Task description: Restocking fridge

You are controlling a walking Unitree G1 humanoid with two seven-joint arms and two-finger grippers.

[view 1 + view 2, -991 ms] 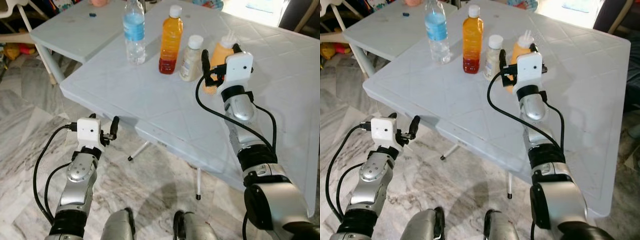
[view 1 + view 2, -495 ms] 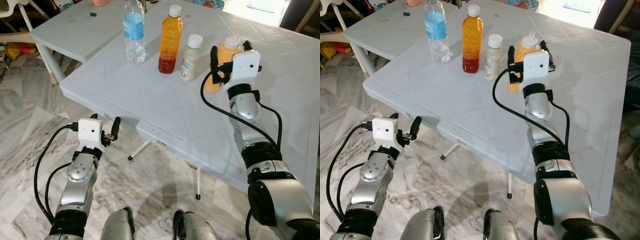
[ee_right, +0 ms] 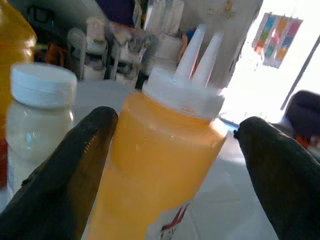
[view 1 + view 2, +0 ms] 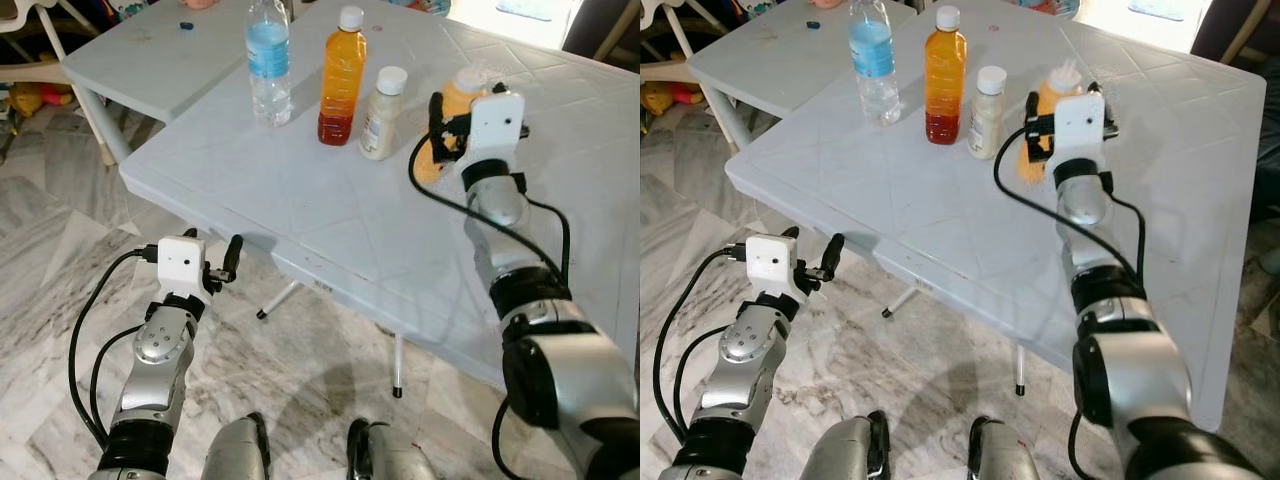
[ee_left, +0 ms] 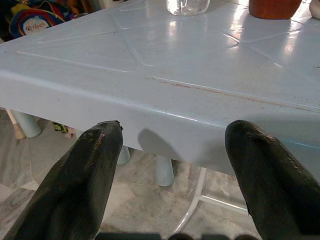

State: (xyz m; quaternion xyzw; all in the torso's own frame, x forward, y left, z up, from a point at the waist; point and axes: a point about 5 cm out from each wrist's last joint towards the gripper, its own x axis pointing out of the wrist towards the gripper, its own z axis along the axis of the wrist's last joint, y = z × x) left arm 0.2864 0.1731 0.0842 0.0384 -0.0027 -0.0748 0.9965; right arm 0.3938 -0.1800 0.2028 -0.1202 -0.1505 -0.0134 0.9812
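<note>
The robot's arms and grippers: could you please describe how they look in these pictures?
Both arms are silver metal with black joint bands. Each wrist carries a white box-shaped camera housing with a small dark dot, and black cables loop along the forearm. The left gripper and right gripper each have two long, rounded, matte black fingers. No lettering can be made out on them.

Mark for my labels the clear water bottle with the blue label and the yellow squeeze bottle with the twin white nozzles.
Clear water bottle point(image 4: 268, 70): left eye view, blue label.
Yellow squeeze bottle point(image 3: 160, 165): right wrist view, yellow body.
</note>
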